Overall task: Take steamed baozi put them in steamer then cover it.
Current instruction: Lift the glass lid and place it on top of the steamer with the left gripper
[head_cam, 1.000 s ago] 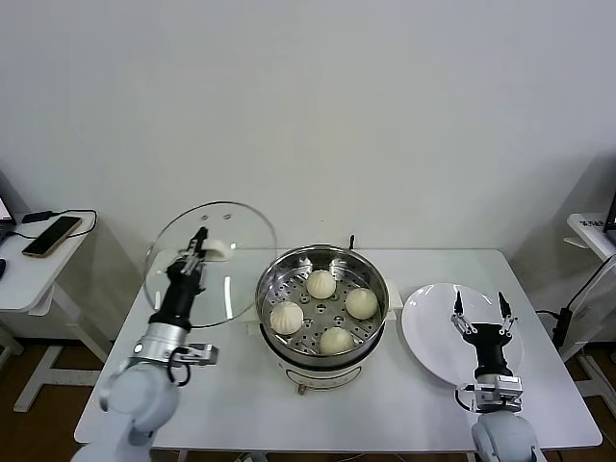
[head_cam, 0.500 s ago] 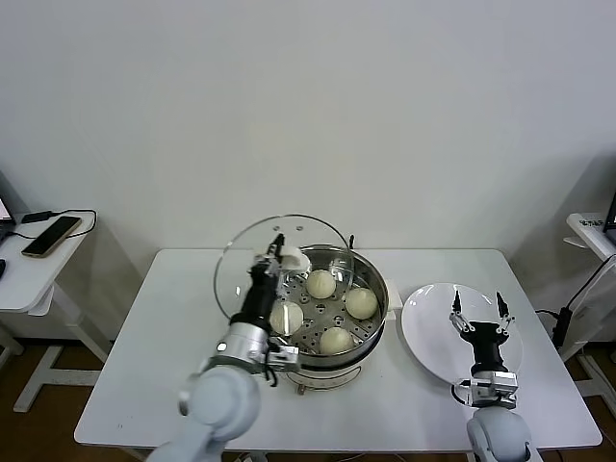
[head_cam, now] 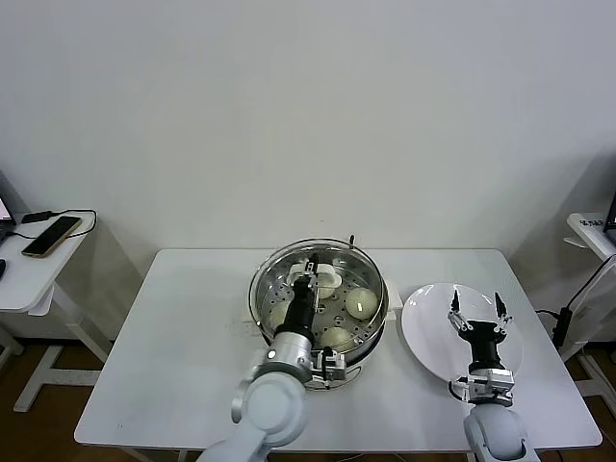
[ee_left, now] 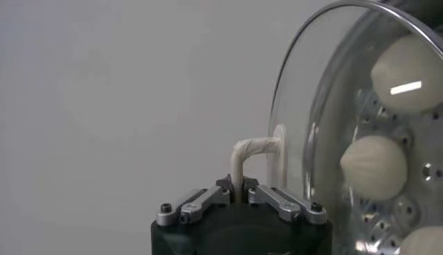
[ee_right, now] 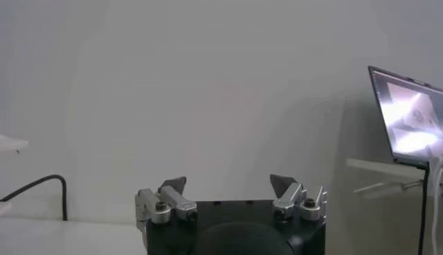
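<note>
The left gripper [head_cam: 310, 267] is clamped on the cream handle of the cover [head_cam: 279, 265], holding it over the steamer [head_cam: 371, 318] at the table's [head_cam: 183, 346] centre. 4 steamed baozi [head_cam: 360, 302] sit inside. The right gripper [head_cam: 477, 311] hovers spread wide and empty above the white plate [head_cam: 423, 337], right of the steamer.

Cover [head_cam: 318, 274] and left gripper [head_cam: 310, 266] over steamer [head_cam: 371, 332] mouth; bare table [head_cam: 183, 337] alongside.

A plain white wall [head_cam: 308, 115] backs a white table [head_cam: 183, 337], with a side table [head_cam: 34, 274] at left.
</note>
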Robot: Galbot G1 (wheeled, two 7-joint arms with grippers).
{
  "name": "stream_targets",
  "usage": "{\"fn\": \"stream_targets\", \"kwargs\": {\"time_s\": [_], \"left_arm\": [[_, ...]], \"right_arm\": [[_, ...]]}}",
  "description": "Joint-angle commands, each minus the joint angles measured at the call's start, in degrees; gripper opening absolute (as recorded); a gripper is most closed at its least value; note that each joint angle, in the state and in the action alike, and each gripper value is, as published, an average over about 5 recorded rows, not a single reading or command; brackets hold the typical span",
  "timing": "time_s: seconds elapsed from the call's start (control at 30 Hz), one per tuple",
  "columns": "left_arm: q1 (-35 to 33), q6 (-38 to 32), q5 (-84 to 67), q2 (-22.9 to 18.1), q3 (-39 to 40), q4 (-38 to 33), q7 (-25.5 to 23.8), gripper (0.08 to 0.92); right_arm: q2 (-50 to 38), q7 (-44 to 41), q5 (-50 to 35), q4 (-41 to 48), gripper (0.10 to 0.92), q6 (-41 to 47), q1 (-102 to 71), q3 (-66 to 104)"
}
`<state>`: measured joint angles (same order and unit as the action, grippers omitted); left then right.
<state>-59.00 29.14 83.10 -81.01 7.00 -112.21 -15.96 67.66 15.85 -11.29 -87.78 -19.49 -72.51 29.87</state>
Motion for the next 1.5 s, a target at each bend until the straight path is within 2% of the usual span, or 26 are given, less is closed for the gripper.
{"fn": "stream_targets", "kwargs": {"time_s": [0.03,0.23,0.57,1.5], "left_arm": [[1.23,2.15,1.4,-2.87,2.93,6.47,5.06,0.194],[1.23,1.63,1.82,-3.54,2.57,8.11,7.13,0.194],[1.12,1.6,4.55,-4.47,2.34,9.47,5.43,0.194],[0.38,-1.01,8.15,-3.62,0.13,9.57,2.36,0.194]], "right_arm": [[0.0,-0.11,-0.12,0.45,0.823,0.1,0.13,0.16],[-0.17,-0.29,-0.24,0.8,0.823,0.08,0.14,0.39],[-0.1,-0.38,-0.18,0.94,0.823,0.02,0.21,0.46],[0.64,-0.56,0.21,1.53,0.823,-0.2,0.37,0.38]]}}
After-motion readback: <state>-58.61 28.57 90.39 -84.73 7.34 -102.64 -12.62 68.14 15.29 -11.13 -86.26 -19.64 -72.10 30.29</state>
